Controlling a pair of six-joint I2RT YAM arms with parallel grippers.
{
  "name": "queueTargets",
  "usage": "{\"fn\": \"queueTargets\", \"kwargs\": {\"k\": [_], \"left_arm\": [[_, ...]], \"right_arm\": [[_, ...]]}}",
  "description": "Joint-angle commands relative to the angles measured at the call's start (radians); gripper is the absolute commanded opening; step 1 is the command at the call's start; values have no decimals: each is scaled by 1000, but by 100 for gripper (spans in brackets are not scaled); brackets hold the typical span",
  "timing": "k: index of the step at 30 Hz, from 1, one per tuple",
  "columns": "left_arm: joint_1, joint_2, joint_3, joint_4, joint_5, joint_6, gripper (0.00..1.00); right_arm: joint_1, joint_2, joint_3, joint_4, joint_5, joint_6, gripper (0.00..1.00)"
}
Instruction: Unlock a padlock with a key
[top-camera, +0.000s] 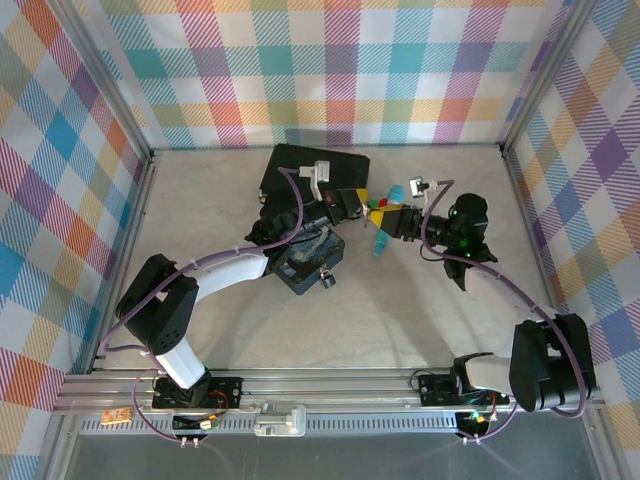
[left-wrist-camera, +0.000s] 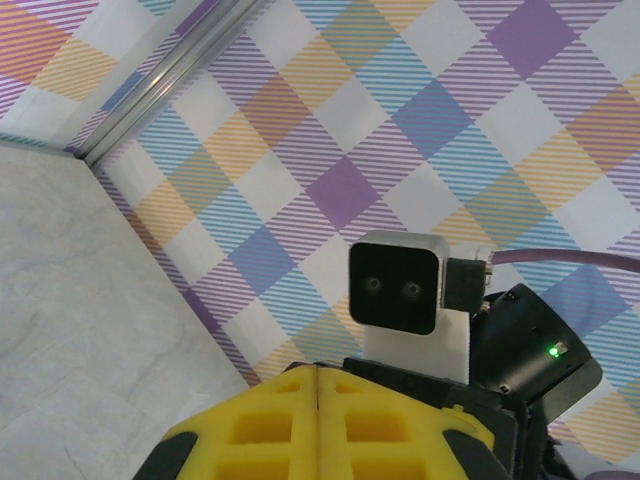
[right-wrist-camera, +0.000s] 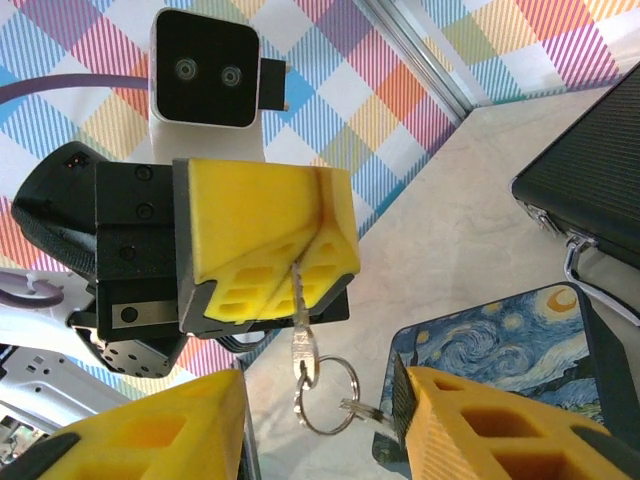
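Left claw (right-wrist-camera: 297, 262): yellow pads (left-wrist-camera: 270, 420) pressed flat together, seam closed, pinching the key (right-wrist-camera: 302, 350) by its blade. Held in the air over the middle of the tabletop (top-camera: 400, 310), not resting on anything.

Key: thin, grey-silver, very small. Its long axis hangs almost straight down out of the seam, head lowest. A wire ring (right-wrist-camera: 356, 382) threads the head. A second key (right-wrist-camera: 365, 408) rides on the same ring and juts sideways towards one orange finger (right-wrist-camera: 480, 420) of the right claw. Cannot tell whether it touches.

Right claw (right-wrist-camera: 320, 400): fingers spread, nothing gripped. It faces the left claw nose to nose. The key head and ring dangle in the gap between its fingers, so the key lies dead ahead of it, crosswise to its reach.

Padlock (top-camera: 328, 282): a small dark lump on the tabletop, just beside the near corner of the blue starry tin (top-camera: 305, 262). Too small to make out the shackle. It lies well below the meeting claws, on the near side, a little closer to the left claw than to the right.

Black case (right-wrist-camera: 590, 170) sits beyond the tin.

Judgement: the right arm is the free one. The next move turns on whether it shuts on the hanging ring end or drops to the padlock.
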Motion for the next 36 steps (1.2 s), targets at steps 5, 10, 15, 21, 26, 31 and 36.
{"fn": "queueTargets", "kwargs": {"k": [5, 10, 15, 21, 26, 31, 36], "left_arm": [[0, -13, -17, 102, -10, -29, 0], [-5, -10, -25, 122, -21, -37, 0], [-8, -5, -27, 131, -30, -41, 0], [-11, -2, -38, 154, -43, -55, 0], [-15, -3, -47, 165, -48, -56, 0], [-18, 2, -68, 189, -58, -69, 0], [-18, 13, -65, 200, -53, -78, 0]], "right_arm": [[34, 38, 4, 137, -16, 51, 39], [43, 54, 5, 168, -24, 71, 29], [57, 51, 4, 173, -13, 71, 28], [62, 65, 1, 199, -7, 83, 18], [62, 78, -3, 233, 3, 103, 19], [63, 85, -3, 263, 19, 118, 25], [69, 113, 6, 305, 10, 146, 24]]}}
